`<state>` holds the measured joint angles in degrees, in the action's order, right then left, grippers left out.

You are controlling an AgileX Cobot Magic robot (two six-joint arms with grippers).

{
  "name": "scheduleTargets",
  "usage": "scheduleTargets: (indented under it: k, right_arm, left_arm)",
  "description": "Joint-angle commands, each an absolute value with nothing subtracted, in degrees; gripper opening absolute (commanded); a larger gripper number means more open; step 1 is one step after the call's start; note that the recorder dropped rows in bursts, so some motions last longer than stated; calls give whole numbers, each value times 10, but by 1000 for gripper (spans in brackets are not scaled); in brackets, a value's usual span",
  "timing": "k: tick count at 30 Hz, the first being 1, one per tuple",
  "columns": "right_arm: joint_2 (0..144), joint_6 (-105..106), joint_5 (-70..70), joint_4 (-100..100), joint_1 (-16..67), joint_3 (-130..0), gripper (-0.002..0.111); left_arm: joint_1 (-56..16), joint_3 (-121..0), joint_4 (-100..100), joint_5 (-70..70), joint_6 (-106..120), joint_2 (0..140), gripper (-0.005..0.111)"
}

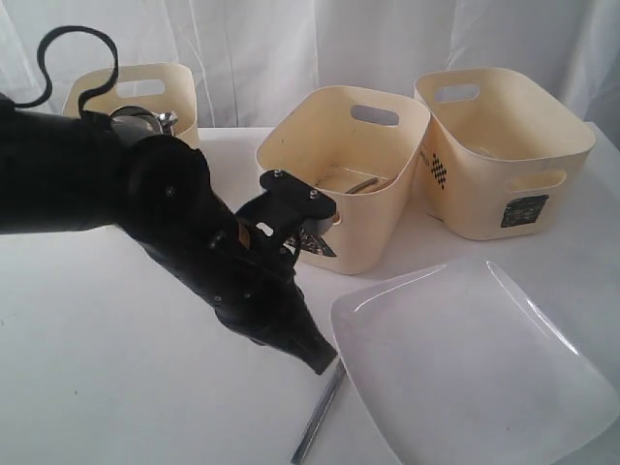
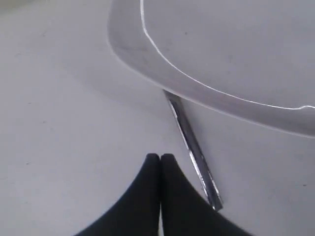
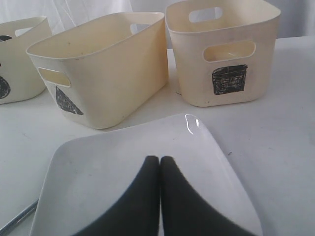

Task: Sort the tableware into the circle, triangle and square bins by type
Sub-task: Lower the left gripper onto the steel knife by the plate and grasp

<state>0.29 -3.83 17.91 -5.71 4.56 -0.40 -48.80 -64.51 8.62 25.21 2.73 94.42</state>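
Observation:
The large white square plate [image 1: 475, 358] lies at the front right of the table. A flat steel utensil handle [image 1: 320, 412] pokes out from under the plate's left edge, its head hidden there. My left gripper [image 1: 325, 360] is shut and empty, its tips well above the table, near the handle [image 2: 194, 147] and near the plate's rim [image 2: 147, 64]. My right gripper [image 3: 159, 160], out of the exterior view, is shut above the plate [image 3: 123, 167]. Behind stand the circle bin [image 1: 136, 92] with steel cups [image 1: 145, 118], the triangle bin [image 1: 344, 174] with cutlery [image 1: 363, 184], and the square bin [image 1: 499, 145].
The left arm's black body [image 1: 145, 203] crosses the table's left half and covers part of the triangle bin's mark. From the right wrist, the triangle bin [image 3: 98, 69], square bin [image 3: 221, 54] and circle bin [image 3: 17, 59] stand in a row beyond the plate. White curtains hang behind.

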Motion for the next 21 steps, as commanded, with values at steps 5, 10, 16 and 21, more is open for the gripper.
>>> scheduleTargets:
  k: [5, 10, 16, 21]
  right_arm:
    - [0, -36, 171, -58, 47, 0, 0]
    - [0, -36, 171, -58, 47, 0, 0]
    - [0, -36, 171, -58, 47, 0, 0]
    - [0, -36, 171, -58, 47, 0, 0]
  left_arm:
    - [-510, -637, 102, 252, 30, 941, 19]
    - [-510, -637, 106, 271, 19, 961, 44]
    - [-522, -634, 111, 273, 19, 991, 47]
    - [-528, -634, 112, 261, 19, 1007, 47]
